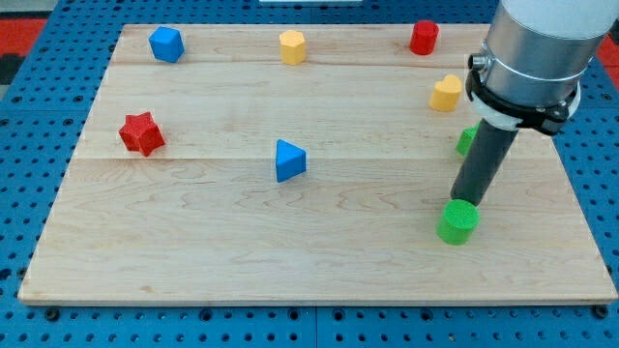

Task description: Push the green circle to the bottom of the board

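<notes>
Well, nothing on this rig carries a readable word: no brand, no label, no number on the blocks, the arm or the wooden board (319, 261) that lies on the blue pegboard desk (29, 174).

No jaws exist on this arm, so nothing is clenched or released; it ends in a dark rod (482, 164) under a grey cylinder with a black collar (522, 97). The rod comes down slanted from the view's upper right, and my tip (464, 201) sits right at the top edge of the green circle (457, 221), touching it or just short of touching; I cannot tell which.

That green circle is the task's block. It rests in the board's lower right part, nearer the view's bottom edge than any other block, yet with bare wood below it.

A second green block (466, 141) peeps out behind the rod, mostly hidden, shape unclear. Just above it, towards the view's top, sits a yellow block (446, 94) with a rounded top. A red cylinder (424, 37) stands near the top edge, a yellow hexagon (292, 46) further left, and a blue block (166, 43) at top left. A red star (141, 133) lies at the left, and a blue triangle (288, 160) near the middle, well apart from the tip.
</notes>
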Available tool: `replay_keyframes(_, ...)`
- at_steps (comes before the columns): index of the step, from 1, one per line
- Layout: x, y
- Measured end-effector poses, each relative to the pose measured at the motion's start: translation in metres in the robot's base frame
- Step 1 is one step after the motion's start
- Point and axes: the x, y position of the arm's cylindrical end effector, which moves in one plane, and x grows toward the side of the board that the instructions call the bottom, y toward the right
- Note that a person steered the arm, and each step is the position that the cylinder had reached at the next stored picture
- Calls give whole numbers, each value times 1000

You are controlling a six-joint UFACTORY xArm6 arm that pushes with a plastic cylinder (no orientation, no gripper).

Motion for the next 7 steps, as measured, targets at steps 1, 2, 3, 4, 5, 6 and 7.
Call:
replay_keyframes(1,0,0)
replay_keyframes(2,0,0)
replay_keyframes(3,20,7)
replay_keyframes(4,47,21)
replay_keyframes(5,5,21)
replay_keyframes(6,-36,47)
replay_keyframes(7,-66,78)
